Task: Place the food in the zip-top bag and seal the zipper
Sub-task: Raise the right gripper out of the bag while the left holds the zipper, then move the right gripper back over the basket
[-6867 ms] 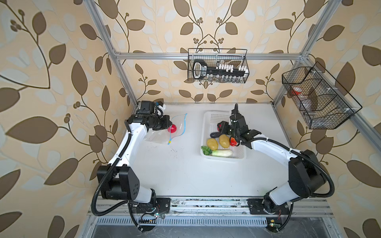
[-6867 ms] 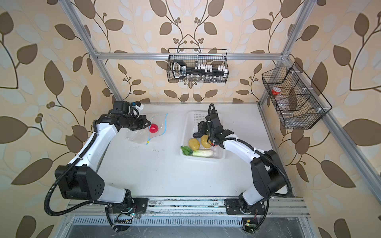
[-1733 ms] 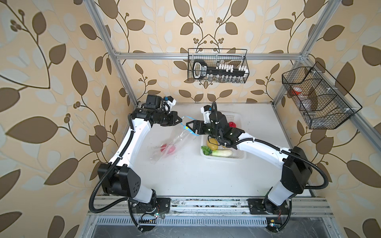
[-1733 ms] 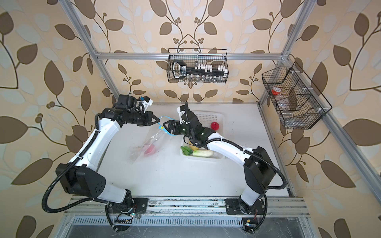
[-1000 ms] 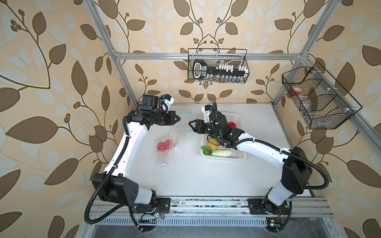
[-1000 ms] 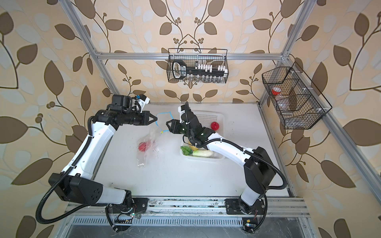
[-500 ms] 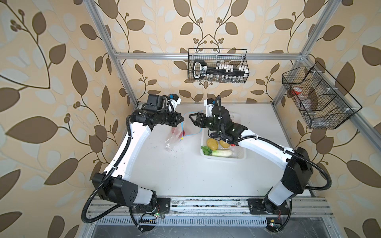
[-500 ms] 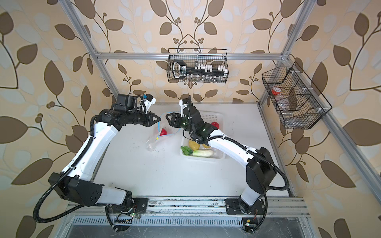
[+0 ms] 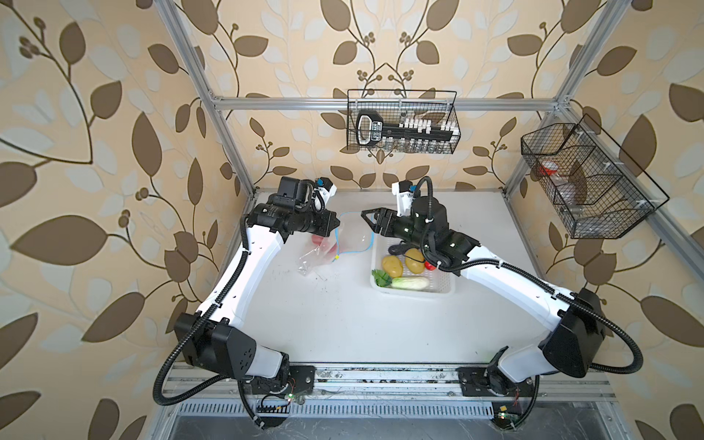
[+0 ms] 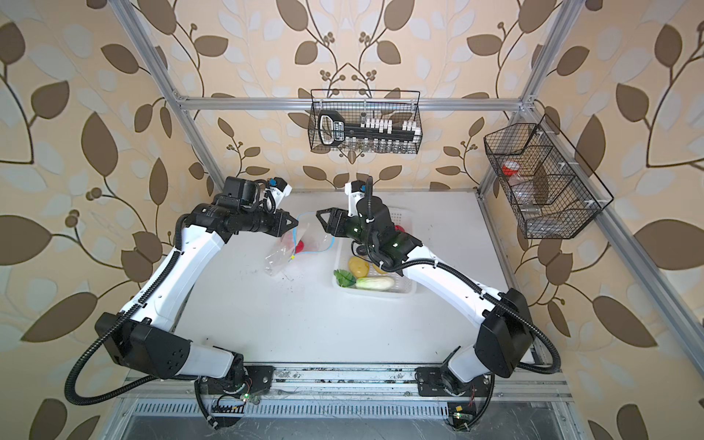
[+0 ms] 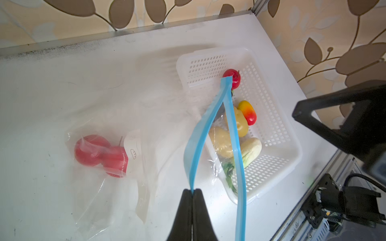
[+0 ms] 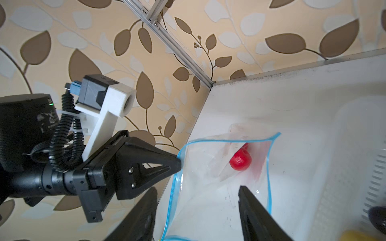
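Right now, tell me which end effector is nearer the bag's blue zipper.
Left. The left end effector pinches the zipper; the right end effector stands open, facing the mouth of the zip-top bag.

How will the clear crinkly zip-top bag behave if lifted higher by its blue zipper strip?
Probably floppy: the clear crinkly zip-top bag sags in creases below the blue zipper strip pinched by the left gripper. The two red apples inside would likely roll to its lowest corner.

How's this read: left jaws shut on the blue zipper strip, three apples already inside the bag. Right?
Only two apples are inside the bag; the third apple sits in the basket, as the left wrist view shows. The rest holds.
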Tool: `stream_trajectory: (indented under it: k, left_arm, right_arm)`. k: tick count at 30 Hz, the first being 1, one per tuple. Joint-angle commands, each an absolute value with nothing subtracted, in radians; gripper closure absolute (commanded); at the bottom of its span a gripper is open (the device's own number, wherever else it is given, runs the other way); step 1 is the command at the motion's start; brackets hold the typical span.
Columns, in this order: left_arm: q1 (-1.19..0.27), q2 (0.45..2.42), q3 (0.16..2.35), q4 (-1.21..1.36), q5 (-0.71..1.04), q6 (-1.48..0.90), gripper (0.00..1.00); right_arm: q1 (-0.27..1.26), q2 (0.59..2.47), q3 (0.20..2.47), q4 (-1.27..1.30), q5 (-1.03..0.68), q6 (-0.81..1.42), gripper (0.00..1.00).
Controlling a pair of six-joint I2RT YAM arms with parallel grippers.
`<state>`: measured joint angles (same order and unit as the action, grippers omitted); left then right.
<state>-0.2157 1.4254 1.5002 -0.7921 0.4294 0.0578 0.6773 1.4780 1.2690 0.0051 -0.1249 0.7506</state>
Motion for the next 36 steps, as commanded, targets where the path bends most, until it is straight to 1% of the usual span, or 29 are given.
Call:
stream_trajectory:
  k: [1, 4, 8, 13, 23, 25, 28, 32, 33, 34, 36]
  left_arm:
    - [-0.218, 1.425, 1.487, -0.758, 0.399, 0.036, 1.00]
    - [-0.216, 1.419, 1.461, -0.741, 0.370, 0.039, 1.00]
    - [-0.212, 1.409, 1.454, -0.749, 0.374, 0.029, 1.00]
    - [-0.196, 1.350, 1.413, -0.719, 0.350, 0.019, 1.00]
    - [-0.186, 1.323, 1.378, -0.747, 0.370, 0.019, 1.00]
    - [-0.186, 1.325, 1.384, -0.760, 0.366, 0.028, 1.00]
    - [-0.186, 1.330, 1.380, -0.767, 0.367, 0.031, 1.00]
    - [-0.186, 1.321, 1.351, -0.738, 0.373, 0.033, 1.00]
    - [-0.186, 1.322, 1.347, -0.732, 0.369, 0.031, 1.00]
    - [-0.186, 1.325, 1.345, -0.729, 0.364, 0.029, 1.00]
    - [-0.186, 1.332, 1.342, -0.727, 0.359, 0.026, 1.00]
  right_arm:
    - [0.652, 1.445, 1.218, -0.045, -0.173, 0.717, 0.37]
    - [0.631, 1.412, 1.173, -0.056, -0.173, 0.716, 0.37]
    - [0.603, 1.374, 1.114, -0.051, -0.162, 0.723, 0.36]
    - [0.576, 1.334, 1.061, -0.073, -0.141, 0.726, 0.36]
    - [0.565, 1.297, 1.047, -0.173, -0.080, 0.709, 0.32]
    - [0.565, 1.286, 1.036, -0.187, -0.057, 0.711, 0.27]
    - [0.566, 1.273, 1.020, -0.198, -0.035, 0.714, 0.25]
    - [0.564, 1.267, 1.015, -0.228, -0.017, 0.714, 0.12]
    - [0.566, 1.267, 1.015, -0.241, -0.008, 0.711, 0.02]
    - [0.567, 1.268, 1.015, -0.254, 0.000, 0.706, 0.00]
    - [0.567, 1.267, 1.014, -0.269, 0.015, 0.697, 0.00]
